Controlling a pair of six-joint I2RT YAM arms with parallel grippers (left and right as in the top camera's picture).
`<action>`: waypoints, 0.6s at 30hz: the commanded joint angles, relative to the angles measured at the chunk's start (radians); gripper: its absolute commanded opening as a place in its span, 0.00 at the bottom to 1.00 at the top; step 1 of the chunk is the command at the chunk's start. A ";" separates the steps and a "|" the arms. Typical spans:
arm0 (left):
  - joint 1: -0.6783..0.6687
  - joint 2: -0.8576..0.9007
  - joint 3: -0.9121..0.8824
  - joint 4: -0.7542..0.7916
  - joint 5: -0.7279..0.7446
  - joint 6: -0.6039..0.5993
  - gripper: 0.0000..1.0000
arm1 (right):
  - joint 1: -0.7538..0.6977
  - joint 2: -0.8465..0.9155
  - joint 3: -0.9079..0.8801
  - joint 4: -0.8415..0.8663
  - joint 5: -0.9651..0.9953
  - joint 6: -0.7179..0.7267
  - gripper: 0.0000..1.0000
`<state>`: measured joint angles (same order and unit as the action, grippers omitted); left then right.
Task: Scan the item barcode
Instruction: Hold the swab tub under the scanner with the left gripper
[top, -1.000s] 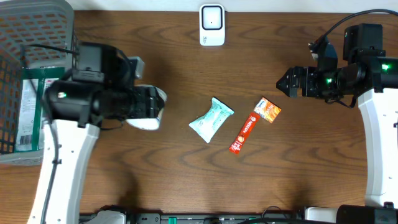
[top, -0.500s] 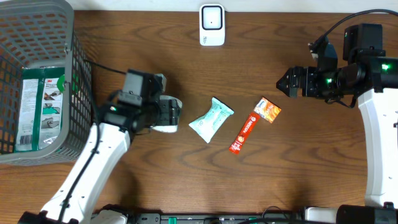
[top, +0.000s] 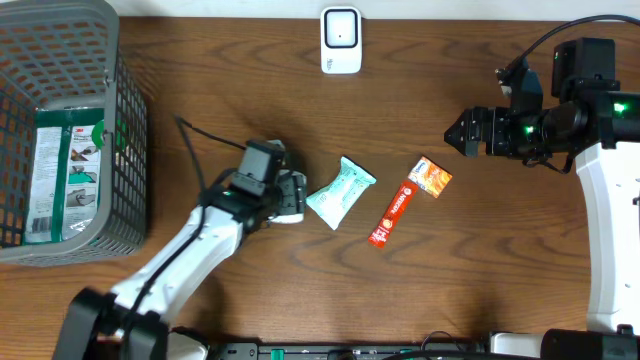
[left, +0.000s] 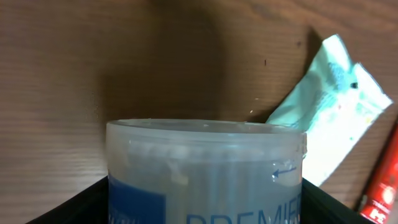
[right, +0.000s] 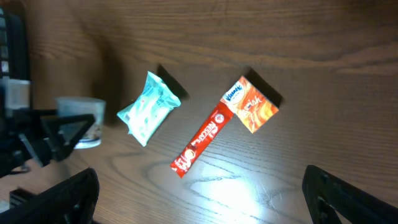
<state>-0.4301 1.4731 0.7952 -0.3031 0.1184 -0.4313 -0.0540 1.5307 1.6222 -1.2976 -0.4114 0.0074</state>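
One clear tub (left: 205, 174) with a blue label reading "PREMIER" sits clamped between the fingers of the left gripper (top: 287, 197), low over the table (top: 200, 100) left of centre; its barcode cannot be made out. One white scanner (top: 341, 40) stands at the far edge of the table, well apart from the tub. Three loose packets lie in a row to the tub's right: one pale teal pouch (top: 340, 192) just beside it, one red stick packet (top: 392, 213), and one orange tissue pack (top: 431, 177) touching the stick's upper end. One grey basket (top: 125, 120) fills the far left corner and holds one green-and-white package (top: 65, 175). The right gripper (top: 455, 133) hangs beyond the orange pack, jaws spread wide and holding nothing.
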 joint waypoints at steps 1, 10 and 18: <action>-0.005 0.058 -0.003 0.019 -0.041 -0.039 0.63 | 0.002 -0.001 0.018 -0.001 -0.005 0.006 0.99; -0.005 0.095 -0.002 0.040 -0.022 -0.038 0.85 | 0.002 -0.001 0.018 -0.001 -0.005 0.006 0.99; -0.005 0.071 0.037 0.035 0.004 -0.033 0.86 | 0.002 -0.001 0.018 -0.001 -0.005 0.006 0.99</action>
<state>-0.4347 1.5616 0.7963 -0.2649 0.1089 -0.4679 -0.0540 1.5307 1.6222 -1.2976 -0.4114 0.0074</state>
